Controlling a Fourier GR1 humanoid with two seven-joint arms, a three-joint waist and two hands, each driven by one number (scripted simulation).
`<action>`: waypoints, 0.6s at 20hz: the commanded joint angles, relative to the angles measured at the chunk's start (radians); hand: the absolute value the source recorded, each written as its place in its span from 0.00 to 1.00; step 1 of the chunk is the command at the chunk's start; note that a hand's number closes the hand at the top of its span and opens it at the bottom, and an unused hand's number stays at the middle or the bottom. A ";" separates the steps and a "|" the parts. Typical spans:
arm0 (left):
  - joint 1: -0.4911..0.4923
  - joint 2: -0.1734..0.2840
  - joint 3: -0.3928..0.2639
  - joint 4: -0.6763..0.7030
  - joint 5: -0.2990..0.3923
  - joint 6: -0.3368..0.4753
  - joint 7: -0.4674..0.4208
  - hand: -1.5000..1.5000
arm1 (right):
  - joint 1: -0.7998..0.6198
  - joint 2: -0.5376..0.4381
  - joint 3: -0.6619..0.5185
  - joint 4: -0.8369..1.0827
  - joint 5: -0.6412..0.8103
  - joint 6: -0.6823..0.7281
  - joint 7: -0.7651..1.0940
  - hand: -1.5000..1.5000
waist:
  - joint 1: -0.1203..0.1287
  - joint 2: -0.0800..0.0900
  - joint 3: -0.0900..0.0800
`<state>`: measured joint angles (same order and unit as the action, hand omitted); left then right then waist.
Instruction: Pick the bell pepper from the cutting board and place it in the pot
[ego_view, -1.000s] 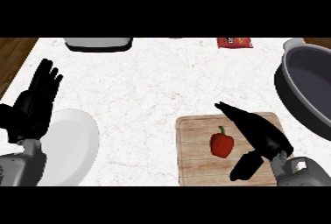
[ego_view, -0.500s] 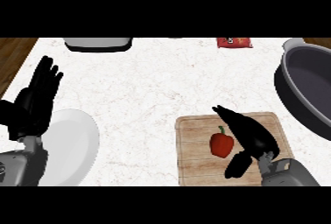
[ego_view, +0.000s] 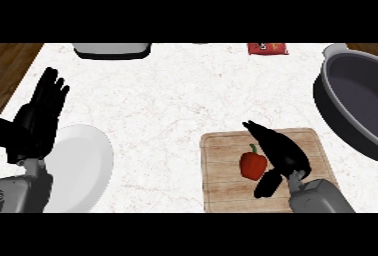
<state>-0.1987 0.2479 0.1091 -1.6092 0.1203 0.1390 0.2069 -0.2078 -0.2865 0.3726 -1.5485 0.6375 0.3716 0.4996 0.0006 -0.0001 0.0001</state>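
One red bell pepper (ego_view: 253, 165), lying on the one wooden cutting board (ego_view: 229, 187) at lower centre-right of the frame, stem toward the top. One dark pot (ego_view: 347, 95) at the right edge, well apart from the pepper, its inside bare as far as shown. One white plate (ego_view: 77, 167) at lower left. One red packet (ego_view: 267, 48) at the upper edge, right of centre, and one grey-and-black vessel (ego_view: 112, 49) cut off at the upper edge, left of centre. All on a white marbled counter (ego_view: 177, 100), with brown wood showing at the upper left corner.

Two hands. Right hand (ego_view: 277, 150) over the board, just to the right of the pepper, fingers straight and pointing toward the top of the frame, thumb spread below; nothing held, contact with the pepper not clear. Left hand (ego_view: 37, 120) at the left edge above the plate, open and resting, fingers up.

Compared with half a second ago: right hand shifted slightly left and closer against the pepper's right side; pepper, board, pot and left hand unchanged.
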 joint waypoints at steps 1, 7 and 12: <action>0.057 -0.070 -0.082 -0.144 -0.078 0.073 0.054 0.50 | 0.003 0.041 -0.001 0.051 0.049 -0.021 -0.022 0.00 | 0.004 -0.001 0.000; -0.009 -0.031 -0.015 -0.035 -0.034 0.003 0.030 0.50 | 0.012 -0.006 0.046 0.104 0.137 -0.032 -0.210 1.00 | 0.002 0.000 0.000; -0.015 -0.052 0.004 0.023 -0.045 -0.008 -0.014 0.50 | -0.004 -0.024 -0.042 0.103 0.134 0.032 -0.282 1.00 | -0.002 0.000 0.000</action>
<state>-0.1902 0.2110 0.1009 -1.6518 0.0812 0.1415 0.2403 -0.2101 -0.2880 0.3666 -1.4445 0.7632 0.3648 0.2786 0.0017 -0.0019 -0.0010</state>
